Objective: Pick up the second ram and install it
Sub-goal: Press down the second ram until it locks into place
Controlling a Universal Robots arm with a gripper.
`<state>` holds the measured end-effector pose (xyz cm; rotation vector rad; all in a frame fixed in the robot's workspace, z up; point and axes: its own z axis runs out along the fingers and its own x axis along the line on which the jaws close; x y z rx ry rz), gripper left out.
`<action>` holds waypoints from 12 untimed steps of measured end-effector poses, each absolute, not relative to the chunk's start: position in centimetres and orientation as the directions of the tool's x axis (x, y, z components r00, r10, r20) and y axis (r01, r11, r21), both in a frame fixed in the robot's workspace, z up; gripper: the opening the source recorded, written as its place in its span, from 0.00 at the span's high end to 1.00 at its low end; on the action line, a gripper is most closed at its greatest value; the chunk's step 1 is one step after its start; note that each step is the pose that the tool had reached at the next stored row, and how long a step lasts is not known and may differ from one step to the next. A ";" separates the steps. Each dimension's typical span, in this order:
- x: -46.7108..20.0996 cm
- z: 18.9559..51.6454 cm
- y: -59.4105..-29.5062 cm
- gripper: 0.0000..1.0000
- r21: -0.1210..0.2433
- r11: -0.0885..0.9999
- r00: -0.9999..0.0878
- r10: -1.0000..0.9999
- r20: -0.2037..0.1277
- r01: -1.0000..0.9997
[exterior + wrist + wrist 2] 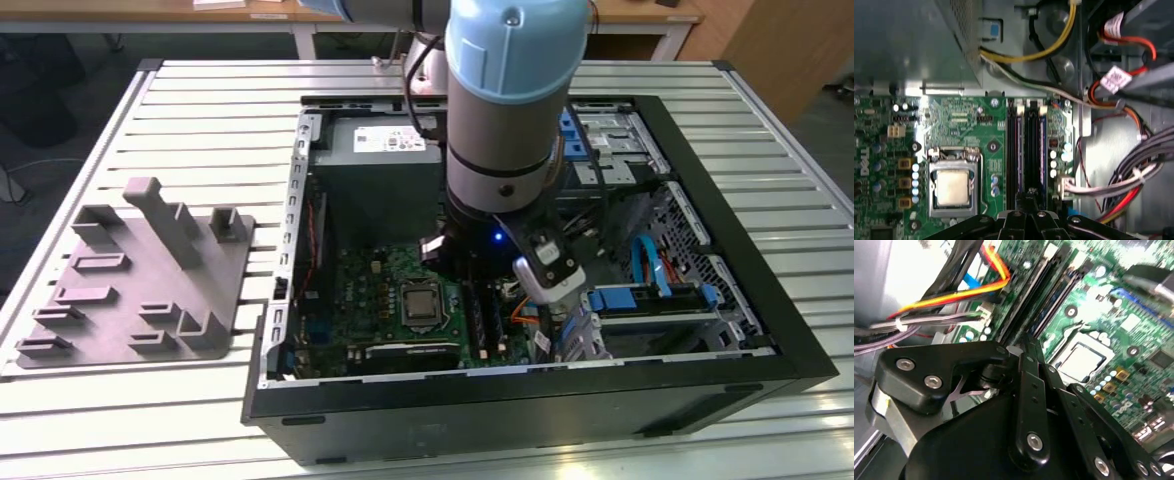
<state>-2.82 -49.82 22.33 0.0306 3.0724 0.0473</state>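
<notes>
Slatted metal table, pale grey, ribs running across from the exterior view's left to its right. Resting directly on it: an open black computer case, toward the exterior view's right, lying on its side with the interior facing up; and a grey plastic holder tray with upright posts, toward the exterior view's left, just beside the case.

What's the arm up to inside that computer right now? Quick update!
Gripper down inside computer case, over memory slots beside processor. Memory stick itself hard to pick out. Cable bundles close alongside.
</notes>
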 end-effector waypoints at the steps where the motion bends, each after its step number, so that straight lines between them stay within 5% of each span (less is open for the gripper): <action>1: -2.8 22.3 -50.0 0.90 0.031 0.999 -0.997 0.021 -0.068 0.019; 12: -2.8 21.9 -51.7 0.90 0.024 1.000 -0.997 0.020 -0.068 0.019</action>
